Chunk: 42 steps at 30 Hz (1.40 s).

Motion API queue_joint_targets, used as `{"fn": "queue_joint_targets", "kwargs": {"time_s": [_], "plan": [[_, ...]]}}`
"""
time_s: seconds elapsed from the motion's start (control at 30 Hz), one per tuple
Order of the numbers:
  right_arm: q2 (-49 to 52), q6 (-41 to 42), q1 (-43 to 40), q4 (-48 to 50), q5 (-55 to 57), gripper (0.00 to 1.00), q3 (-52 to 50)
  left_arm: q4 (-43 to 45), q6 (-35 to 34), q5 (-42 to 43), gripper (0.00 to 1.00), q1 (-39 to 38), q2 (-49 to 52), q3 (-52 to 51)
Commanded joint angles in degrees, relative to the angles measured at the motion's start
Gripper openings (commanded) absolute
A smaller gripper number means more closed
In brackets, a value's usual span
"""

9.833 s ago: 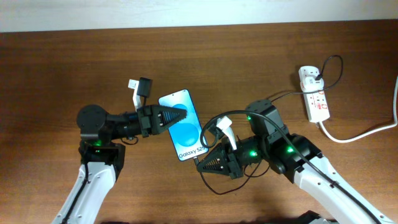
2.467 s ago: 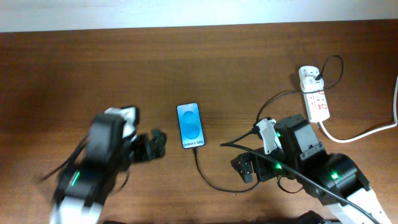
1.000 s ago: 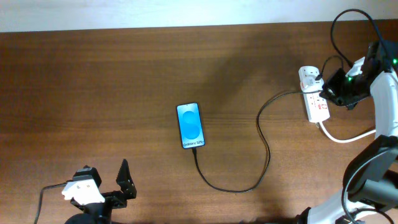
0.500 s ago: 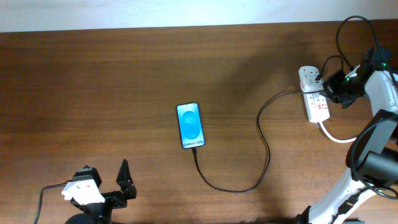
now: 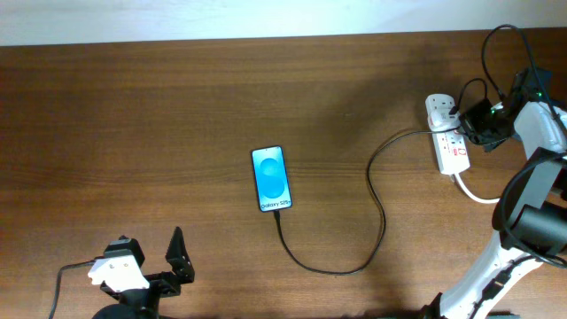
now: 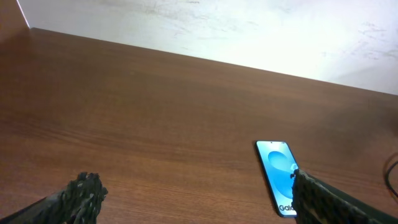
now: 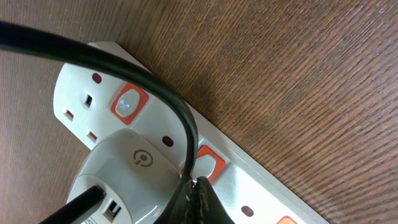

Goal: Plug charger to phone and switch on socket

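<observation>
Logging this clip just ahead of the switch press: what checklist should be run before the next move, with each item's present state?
1. Is the charger joined to the phone? ok, the cable meets its bottom edge.
2. Is the plug head seated in the socket? ok.
3. Is the right end effector at the switch? ok, its shut tip sits at the orange rocker beside the plug head.
4. Is that switch on? cannot tell.
5. Is the left end effector out of the way? ok, open, short of the phone.

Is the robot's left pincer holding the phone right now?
No, the phone lies flat on the table, well apart from the open left pincer.
</observation>
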Motion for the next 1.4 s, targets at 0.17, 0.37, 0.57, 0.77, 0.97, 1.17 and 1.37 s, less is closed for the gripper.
{"fn": "queue_joint_targets", "kwargs": {"time_s": [0.17,0.37,0.57,0.77,0.97,1.17,1.37], "plan": [[2.3,0.3,0.9,-0.2,0.1,0.04,1.0,0.1,0.3,-0.6,0.99,0.1,-0.1,-0.2],[2.3,0.3,1.9,-0.3,0.5,0.04,1.0,0.1,0.3,-0.6,0.99,0.1,-0.1,-0.2],[2.3,0.3,5.5,-0.6,3.3,0.04,1.0,0.0,0.3,-0.6,0.99,0.1,-0.1,-0.2],[2.4,0.1,7.0,-4.9,10.0,0.04,1.0,0.0,0.3,-0.6,0.99,0.1,-0.1,-0.2],[-1.5,0.1,0.7,-6.4,12.1,0.04,1.2,0.1,0.3,-0.6,0.99,0.1,-0.1,-0.2],[-2.4,-3.0,-0.8,-2.4,2.8,0.04,1.4,0.0,0.3,-0.6,0.99,0.1,-0.1,-0.2],[-2.4,-6.8,0.2,-2.2,1.8,0.04,1.4,0.0,0.3,-0.6,0.99,0.1,-0.1,-0.2]]}}
